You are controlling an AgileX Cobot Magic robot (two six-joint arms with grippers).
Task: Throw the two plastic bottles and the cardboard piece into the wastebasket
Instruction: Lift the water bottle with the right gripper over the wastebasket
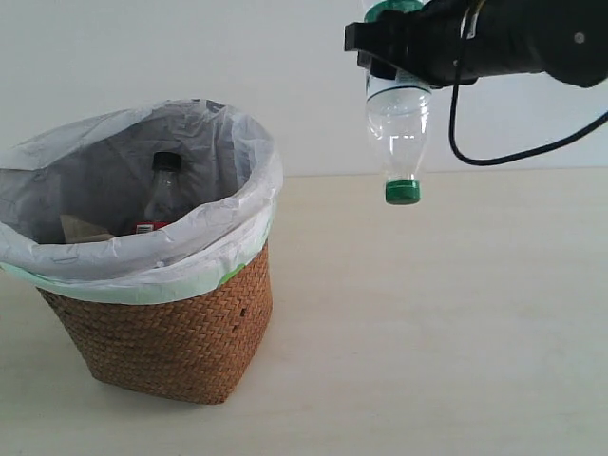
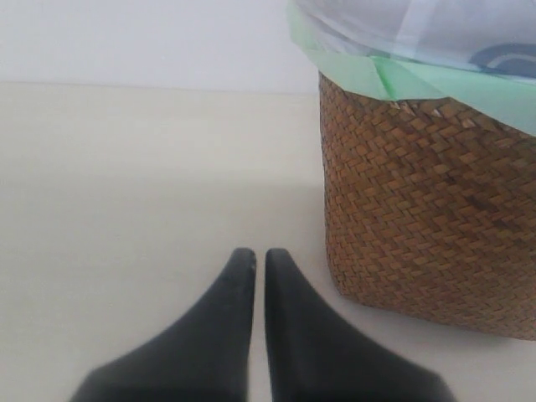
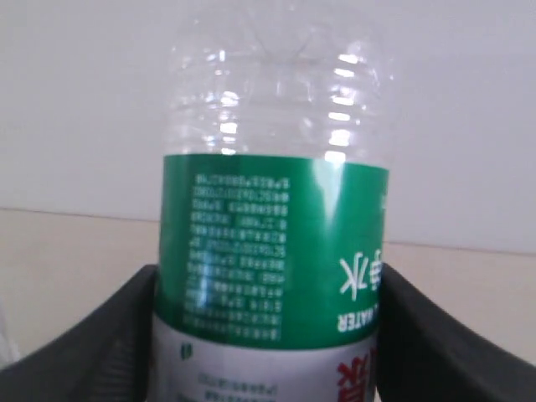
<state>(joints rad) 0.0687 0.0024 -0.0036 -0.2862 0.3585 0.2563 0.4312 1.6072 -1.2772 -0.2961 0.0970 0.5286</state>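
The wicker wastebasket (image 1: 180, 332), lined with a white bag, stands on the left of the table. Inside it leans the longer bottle (image 1: 161, 195) with black cap and red label, beside the beige cardboard piece (image 1: 84, 228). My right gripper (image 1: 404, 59) is high up and to the right of the basket, shut on the shorter bottle (image 1: 397, 123), which hangs cap down with its green cap (image 1: 402, 192) lowest. In the right wrist view the green-white label (image 3: 272, 251) fills the space between the fingers (image 3: 96, 347). My left gripper (image 2: 260, 255) is shut and empty, low over the table beside the wastebasket (image 2: 419, 209).
A black cable (image 1: 475, 157) loops down from the right arm. The pale table (image 1: 437, 323) stretches out to the right of the basket, with a white wall behind. The bag's green edge (image 2: 394, 79) folds over the basket rim.
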